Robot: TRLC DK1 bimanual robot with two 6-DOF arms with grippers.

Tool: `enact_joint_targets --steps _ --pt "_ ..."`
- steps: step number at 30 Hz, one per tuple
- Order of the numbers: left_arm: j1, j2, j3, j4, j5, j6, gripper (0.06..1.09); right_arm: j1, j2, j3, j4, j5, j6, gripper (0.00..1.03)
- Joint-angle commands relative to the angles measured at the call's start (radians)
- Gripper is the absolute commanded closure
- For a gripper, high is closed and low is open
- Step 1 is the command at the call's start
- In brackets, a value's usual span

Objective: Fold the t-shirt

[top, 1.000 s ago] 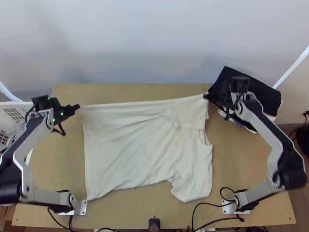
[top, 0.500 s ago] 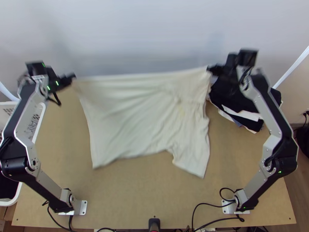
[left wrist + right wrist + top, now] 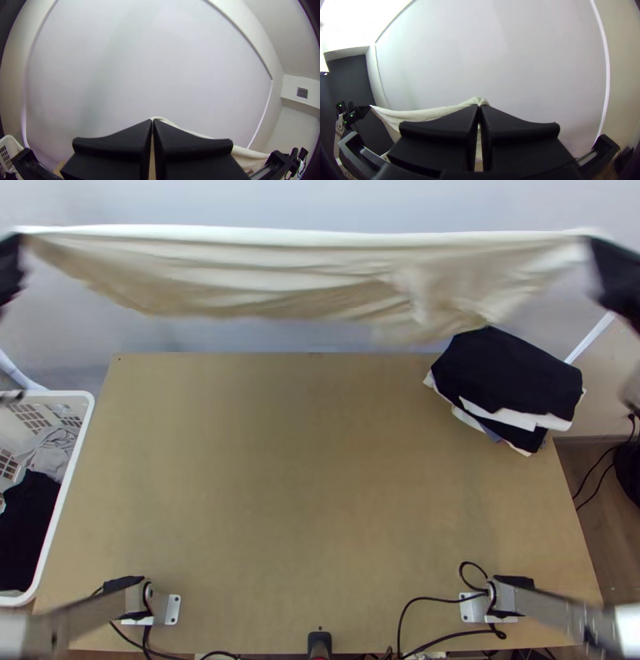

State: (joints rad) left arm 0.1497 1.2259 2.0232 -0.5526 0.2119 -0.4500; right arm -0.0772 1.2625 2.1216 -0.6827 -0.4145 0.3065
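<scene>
Top view—t-shirt (image 3: 264, 272) in right gripper (image 3: 590, 239)

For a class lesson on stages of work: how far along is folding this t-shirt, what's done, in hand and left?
Done: the left gripper and right gripper both grip the t-shirt, lifted off the table. In hand: it hangs stretched between them, lower part draping. Left, probably: laying it down and folding it compactly; whether any fold exists already, I can't tell.
</scene>
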Motion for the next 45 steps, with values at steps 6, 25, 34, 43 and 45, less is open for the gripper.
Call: enact_joint_targets --steps 6,25,34,43,45 --pt "0.013 -0.348 -0.155 0.088 -0.017 -0.032 1.05 -0.042 -0.239 0.018 -0.149 -0.017 0.005 1.0" --pt "-0.038 -0.582 -0.844 0.043 0.044 0.04 1.05 0.013 -0.181 -0.713 0.043 -0.041 0.032 1.0" --pt "0.03 -0.678 -1.41 0.203 0.144 0.106 1.05 0.163 -0.138 -1.272 0.316 -0.029 0.039 1.0" --pt "0.131 -0.365 -1.411 0.375 0.221 0.129 1.05 0.214 -0.006 -1.301 0.44 0.002 0.043 1.0" --pt "0.136 -0.29 -1.405 0.401 0.221 0.137 1.05 0.221 0.026 -1.289 0.465 0.016 0.043 1.0"
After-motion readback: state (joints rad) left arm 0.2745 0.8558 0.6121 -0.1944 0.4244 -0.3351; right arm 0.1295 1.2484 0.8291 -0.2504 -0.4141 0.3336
